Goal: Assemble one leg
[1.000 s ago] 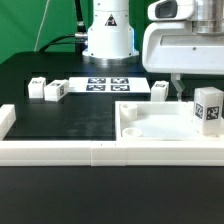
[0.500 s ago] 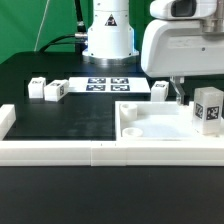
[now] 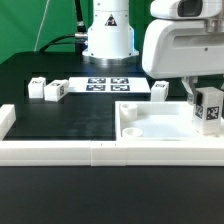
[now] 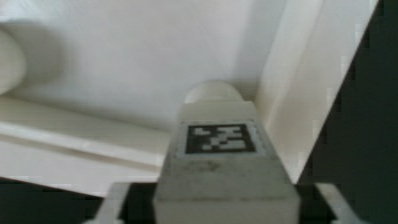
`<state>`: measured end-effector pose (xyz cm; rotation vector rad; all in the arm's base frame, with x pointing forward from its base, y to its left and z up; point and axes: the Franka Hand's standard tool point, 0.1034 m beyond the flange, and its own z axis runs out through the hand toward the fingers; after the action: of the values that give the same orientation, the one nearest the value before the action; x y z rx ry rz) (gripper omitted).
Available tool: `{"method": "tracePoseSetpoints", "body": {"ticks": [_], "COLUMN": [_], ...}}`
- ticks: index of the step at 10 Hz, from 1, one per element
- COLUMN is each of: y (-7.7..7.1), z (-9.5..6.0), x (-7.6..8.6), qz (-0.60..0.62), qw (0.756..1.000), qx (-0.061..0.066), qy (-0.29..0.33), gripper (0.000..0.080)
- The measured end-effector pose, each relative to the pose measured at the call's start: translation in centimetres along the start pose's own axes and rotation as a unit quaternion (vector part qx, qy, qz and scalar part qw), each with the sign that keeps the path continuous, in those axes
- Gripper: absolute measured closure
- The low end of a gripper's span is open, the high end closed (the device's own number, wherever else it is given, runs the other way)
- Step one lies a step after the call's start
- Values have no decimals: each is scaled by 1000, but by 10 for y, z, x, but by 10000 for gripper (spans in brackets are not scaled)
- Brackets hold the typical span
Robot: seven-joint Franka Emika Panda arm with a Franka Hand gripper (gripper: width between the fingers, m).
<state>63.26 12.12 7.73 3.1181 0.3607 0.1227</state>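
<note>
One leg point(image 3: 209, 109), a small white post with a marker tag, stands upright at the right end of the white tabletop piece point(image 3: 160, 128). In the wrist view the leg point(image 4: 221, 140) fills the middle, between my two fingers point(image 4: 135, 205). A black finger pad shows on each side of it. My gripper point(image 3: 200, 98) is closing on the leg's top, and one finger shows just to its left in the exterior view. Three other legs lie on the black table: two point(image 3: 54, 91) at the exterior view's left and one point(image 3: 160, 89) behind the tabletop piece.
The marker board point(image 3: 107, 84) lies at the back middle in front of the robot base point(image 3: 107, 35). A low white wall point(image 3: 60, 151) runs along the table's front edge, with a raised end point(image 3: 4, 118) at the exterior view's left.
My gripper has turned in place over the upright leg on the tabletop piece and started closing. The parts have not moved.
</note>
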Motion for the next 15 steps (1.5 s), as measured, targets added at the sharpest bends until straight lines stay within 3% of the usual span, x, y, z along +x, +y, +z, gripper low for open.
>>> {"method": "tracePoseSetpoints", "body": {"ticks": [4, 6, 8, 11, 15], "y": [0, 0, 1, 0, 0], "z": [0, 1, 1, 2, 3], "x": [0, -1, -1, -2, -3], "qz": [25, 117, 252, 428, 659], "qw": [1000, 993, 968, 903, 752], "qx": [1, 7, 15, 16, 21], "qy": [0, 1, 3, 9, 9], "gripper": [509, 509, 509, 509, 509]}}
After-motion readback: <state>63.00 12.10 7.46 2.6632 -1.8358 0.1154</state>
